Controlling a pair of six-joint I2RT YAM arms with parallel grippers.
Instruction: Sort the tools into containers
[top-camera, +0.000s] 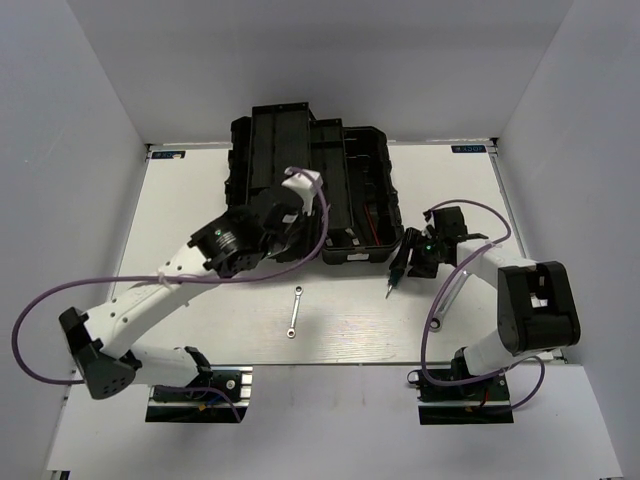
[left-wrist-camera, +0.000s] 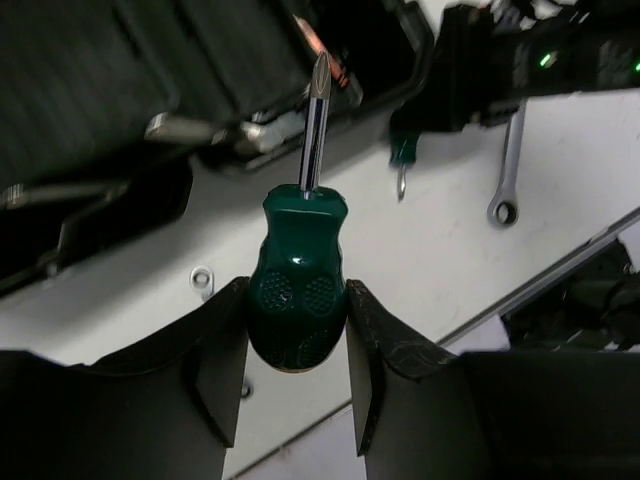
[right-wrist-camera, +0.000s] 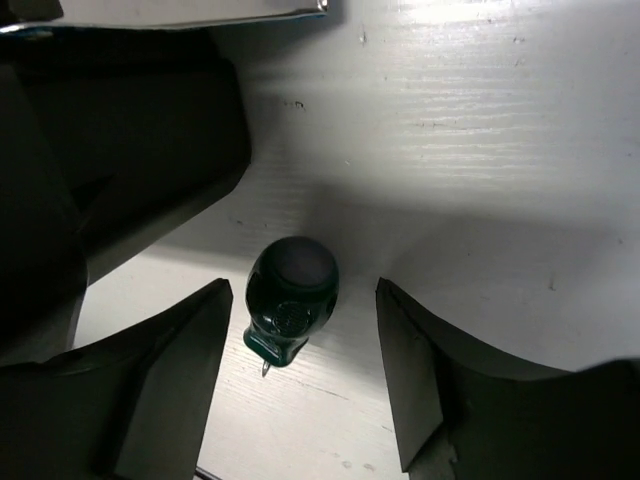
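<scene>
Overhead, an open black case (top-camera: 300, 150) sat at the far middle of the white counter (top-camera: 200, 200). The left tool (top-camera: 285, 235) hung at the case's near left edge, and what it carried could not be made out from this view. A small wrench (top-camera: 294, 312) lay alone on the counter in front of the case, between the two arms. The right tool (top-camera: 408, 258) hovered just off the case's near right corner, with the second screwdriver (top-camera: 392, 277) right below it, tip toward the near edge. A larger wrench (top-camera: 447, 297) lay close by, beside the right arm's cable.

From the left wrist, the left tool (left-wrist-camera: 297, 300) was clamped on the bulbous handle of a green-handled screwdriver (left-wrist-camera: 297, 270), both fingers pressed against its sides. Its bare shaft pointed away toward the dark case. The larger wrench and the second screwdriver showed further off on the counter.

From the right wrist, the right tool (right-wrist-camera: 302, 290) stood wide, its fingers (right-wrist-camera: 170, 380) apart with a gap either side of the second screwdriver, which was seen handle-end on over the counter. Whether it stood or lay could not be told.
</scene>
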